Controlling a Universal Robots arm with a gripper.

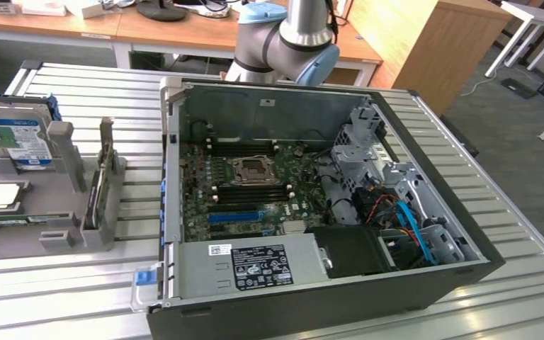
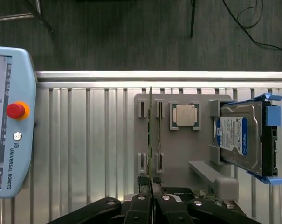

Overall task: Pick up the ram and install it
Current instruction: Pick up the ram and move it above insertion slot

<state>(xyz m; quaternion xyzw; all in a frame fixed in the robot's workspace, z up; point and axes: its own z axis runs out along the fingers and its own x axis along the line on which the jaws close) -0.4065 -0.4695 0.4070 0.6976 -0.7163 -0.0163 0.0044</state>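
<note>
Grey carpet floor (image 1: 527, 149) all round, looking darker in the wrist view. Wooden desks (image 1: 159, 32) run along the back, and a tall wooden cabinet (image 1: 423, 49) stands just beside them. There's a white table (image 1: 541, 15) at the exterior view's right. The ribbed metal table (image 1: 508, 234) shines under bright, even light.

A robotics lab: a slatted metal bench (image 1: 513, 227) carries an opened computer case (image 1: 253, 113), beside a Universal Robots teach pendant (image 2: 10, 121); wooden office desks (image 1: 206, 35) stand behind.
</note>
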